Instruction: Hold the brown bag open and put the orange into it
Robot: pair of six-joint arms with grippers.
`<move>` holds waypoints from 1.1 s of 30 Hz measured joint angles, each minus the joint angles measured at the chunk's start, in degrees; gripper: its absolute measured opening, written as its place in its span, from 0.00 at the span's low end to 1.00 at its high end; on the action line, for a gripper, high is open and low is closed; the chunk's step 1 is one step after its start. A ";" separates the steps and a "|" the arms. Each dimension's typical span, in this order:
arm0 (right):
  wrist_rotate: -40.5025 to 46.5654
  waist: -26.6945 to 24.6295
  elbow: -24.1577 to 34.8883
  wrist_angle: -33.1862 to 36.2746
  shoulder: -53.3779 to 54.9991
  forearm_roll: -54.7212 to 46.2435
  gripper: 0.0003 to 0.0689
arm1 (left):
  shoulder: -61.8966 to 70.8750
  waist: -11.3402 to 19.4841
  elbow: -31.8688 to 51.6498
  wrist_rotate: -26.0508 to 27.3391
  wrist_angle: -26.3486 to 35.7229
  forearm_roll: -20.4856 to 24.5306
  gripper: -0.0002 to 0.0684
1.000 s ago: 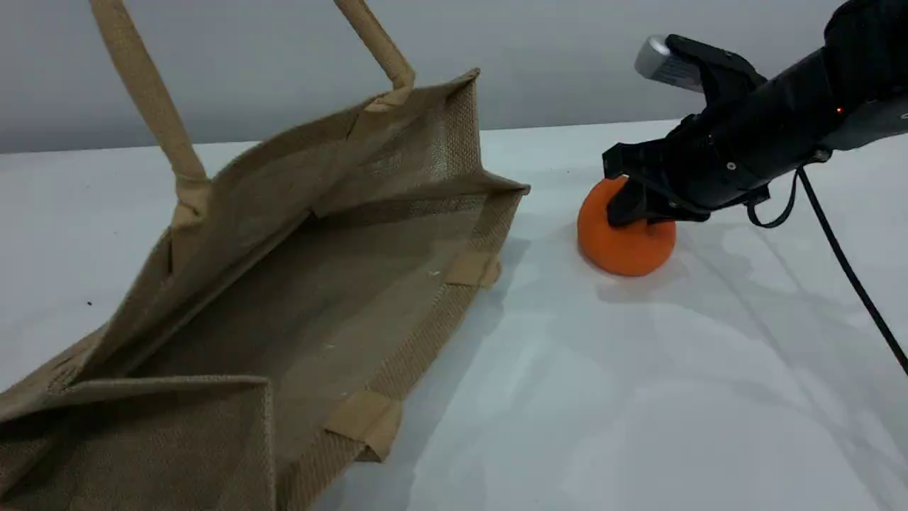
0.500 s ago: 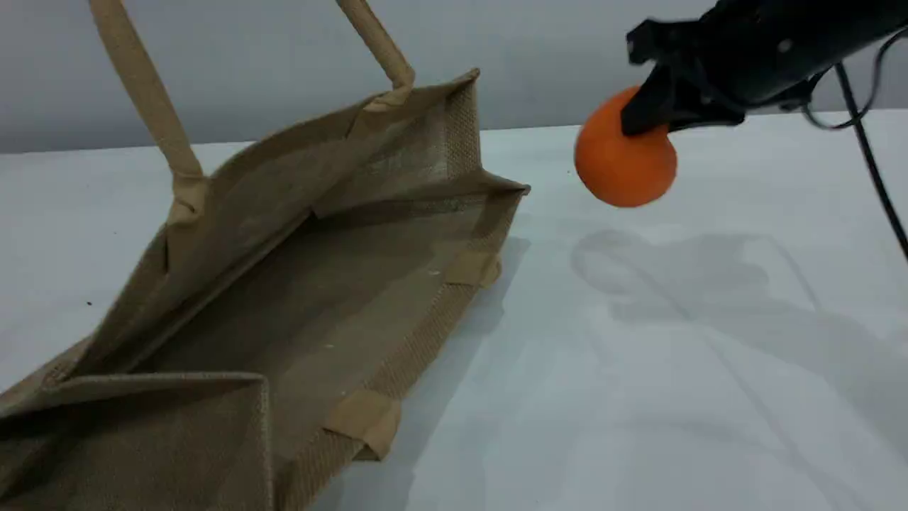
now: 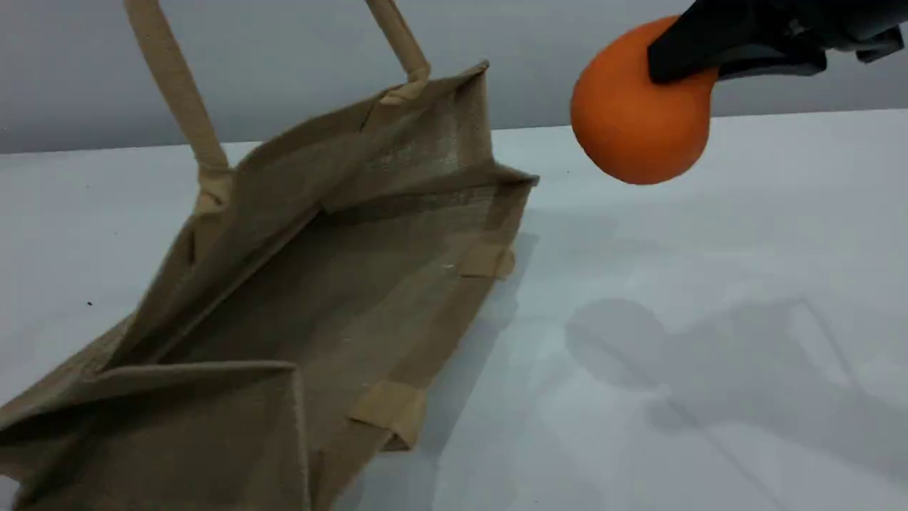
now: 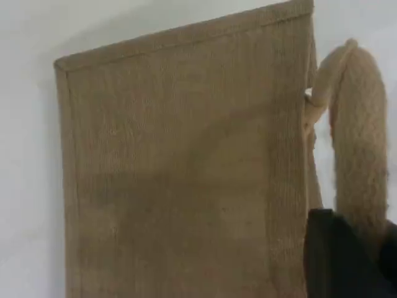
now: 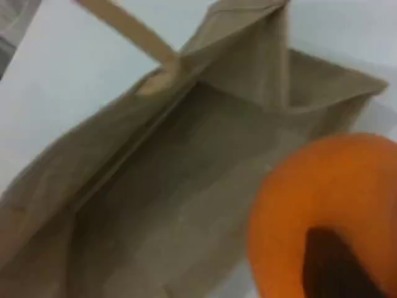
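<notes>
Status from my end, approx halfway imo. The right gripper (image 3: 699, 60) is clamped down on the top of the orange (image 3: 638, 121) and has it up in the air, well clear of the table (image 3: 709, 284), hanging to the right of the brown bag (image 3: 319, 284) and a bit above its rim. So pickup = done. Not over the opening yet, though: in the right wrist view the orange (image 5: 322, 211) sits at the lower right w/ the bag's inside (image 5: 173, 186) spread out to its left.

Bag side: the left gripper (image 4: 347, 261) is closed on one of the handles (image 4: 360, 136). Only a dark fingertip shows at the bottom of the left wrist view, pressed against the padded loop. That handle (image 3: 177, 92) runs up out of the top of the scene view, so the mouth is pulled open and the floor of the bag is visible. Holding open = done afaict.

Left to do: carry the orange across over the mouth, lower, let go.

Counts: 1 bag, 2 handles (the other lies flat along the near rim, only its sewn tabs (image 3: 390, 411) show), 1 orange, 2 grippers. Nothing else on the table that I can see.
</notes>
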 joint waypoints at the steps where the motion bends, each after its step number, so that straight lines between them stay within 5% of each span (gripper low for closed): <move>1: 0.00 0.80 0.07 0.15 0.08 0.03 0.04 | 0.00 0.00 0.00 0.00 0.04 0.00 0.12; 15: -2.43 19.66 0.31 -10.98 0.49 7.18 0.04 | -1.36 -2.36 -3.42 -0.18 3.02 -0.83 0.12; 25: -16.19 19.81 -0.41 -11.44 6.80 21.43 0.04 | -1.19 -2.79 -3.60 -0.37 3.66 -1.66 0.12; 33: -18.68 20.05 -3.92 -4.35 15.65 21.29 0.04 | -1.19 -2.79 -3.60 -0.31 3.66 -1.66 0.12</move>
